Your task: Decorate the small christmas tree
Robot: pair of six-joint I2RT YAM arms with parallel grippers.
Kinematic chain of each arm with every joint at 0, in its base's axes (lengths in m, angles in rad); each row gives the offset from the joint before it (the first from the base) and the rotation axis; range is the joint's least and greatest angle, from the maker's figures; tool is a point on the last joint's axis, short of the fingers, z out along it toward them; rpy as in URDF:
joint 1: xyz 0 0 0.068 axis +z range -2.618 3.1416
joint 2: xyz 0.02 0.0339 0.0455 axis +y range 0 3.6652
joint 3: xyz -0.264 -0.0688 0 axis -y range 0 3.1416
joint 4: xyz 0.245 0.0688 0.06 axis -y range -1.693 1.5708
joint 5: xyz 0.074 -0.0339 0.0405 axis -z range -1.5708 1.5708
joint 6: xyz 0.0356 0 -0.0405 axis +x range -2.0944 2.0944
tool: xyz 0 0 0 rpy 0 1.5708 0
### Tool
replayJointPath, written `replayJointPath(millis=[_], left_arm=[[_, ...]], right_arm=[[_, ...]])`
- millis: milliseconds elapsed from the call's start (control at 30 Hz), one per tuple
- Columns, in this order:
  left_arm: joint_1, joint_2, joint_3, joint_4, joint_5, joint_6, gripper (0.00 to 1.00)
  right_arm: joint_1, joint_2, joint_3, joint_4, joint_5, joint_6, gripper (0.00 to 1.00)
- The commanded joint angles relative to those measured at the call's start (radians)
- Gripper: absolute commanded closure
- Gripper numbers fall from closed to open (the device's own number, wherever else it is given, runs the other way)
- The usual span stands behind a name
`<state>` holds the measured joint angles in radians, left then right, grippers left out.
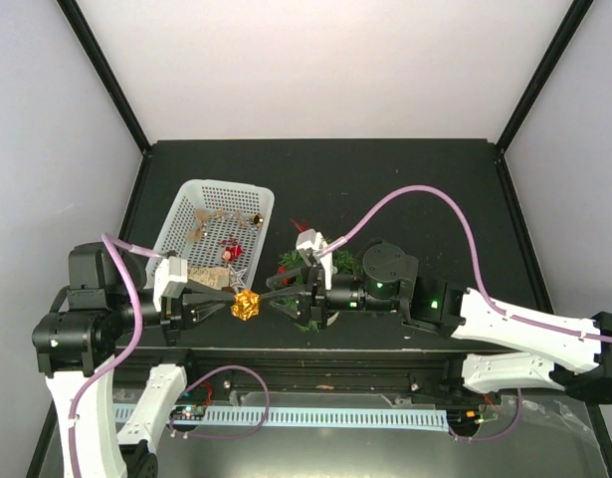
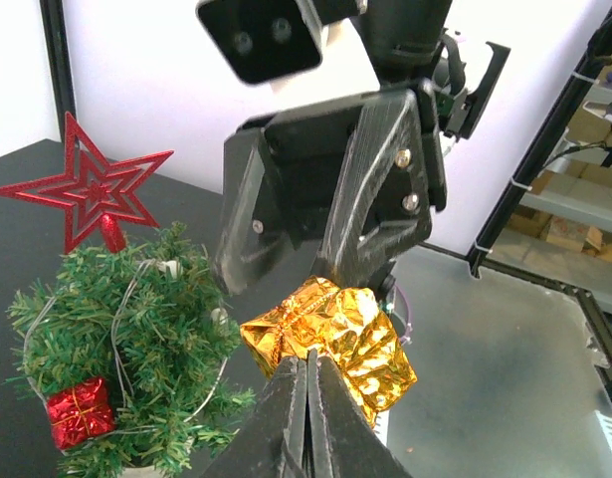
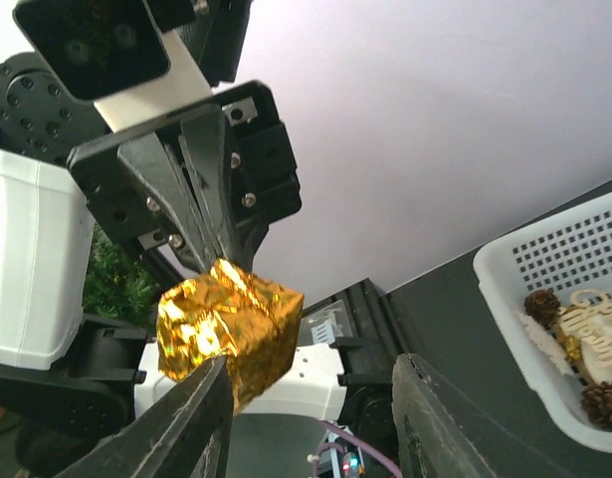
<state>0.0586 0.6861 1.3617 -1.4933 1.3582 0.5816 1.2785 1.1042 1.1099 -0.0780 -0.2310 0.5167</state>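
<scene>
The small christmas tree (image 2: pixel 136 339) is bushy dark green, with a red star (image 2: pixel 92 194) on top and a red gift ornament (image 2: pixel 79 413) low on its left side. In the top view the tree (image 1: pixel 330 261) is mostly hidden under my right arm. My left gripper (image 2: pixel 307 366) is shut on a gold foil gift ornament (image 2: pixel 335 339) and holds it in the air beside the tree. My right gripper (image 3: pixel 315 370) is open, with the gold gift (image 3: pixel 226 329) just above its left finger and not clamped. The two grippers face each other tip to tip (image 1: pixel 248 305).
A white perforated basket (image 1: pixel 201 189) with several ornaments, among them pine cones (image 3: pixel 540 305), stands on the black table behind my left arm. A pink cable (image 1: pixel 415 194) loops over the right arm. The table's front rail (image 1: pixel 325 373) runs below the grippers.
</scene>
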Motion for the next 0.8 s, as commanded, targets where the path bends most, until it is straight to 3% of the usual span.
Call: replayJointPath(millis=[0, 767], left_arm=[[0.01, -0.003, -0.005, 0.036, 0.056, -0.021, 0.98], [0.034, -0.01, -0.04, 0.084, 0.071, -0.062, 0.99]], right_arm=[[0.003, -0.037, -0.058, 0.119, -0.06, 0.047, 0.54], [0.005, 0.017, -0.061, 0.207, -0.151, 0.076, 0.56]])
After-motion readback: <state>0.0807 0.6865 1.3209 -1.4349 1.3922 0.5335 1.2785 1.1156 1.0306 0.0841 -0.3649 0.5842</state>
